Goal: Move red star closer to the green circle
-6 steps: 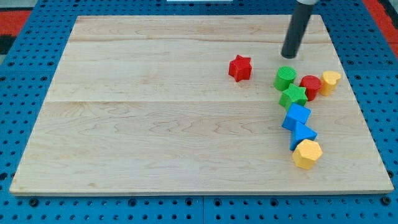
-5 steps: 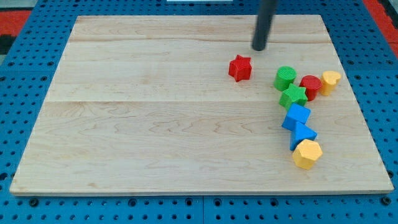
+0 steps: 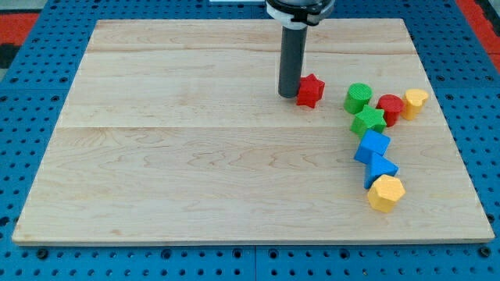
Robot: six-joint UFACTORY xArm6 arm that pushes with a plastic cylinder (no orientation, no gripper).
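The red star point(image 3: 311, 90) lies on the wooden board, right of centre near the view's top. My tip point(image 3: 288, 94) stands against the star's left side, touching it. The green circle point(image 3: 358, 98) sits a short gap to the right of the star. The rod rises straight up from the tip to the view's top edge.
A green star point(image 3: 369, 121) sits just below the green circle. A red circle point(image 3: 390, 108) and a yellow block point(image 3: 415, 101) lie to its right. Two blue blocks point(image 3: 373, 146) point(image 3: 380, 168) and a yellow hexagon point(image 3: 385, 193) run down the right side.
My tip has swept from above the green circle leftwards to the star's left side. The red star has shifted a little to the right, toward the green circle.
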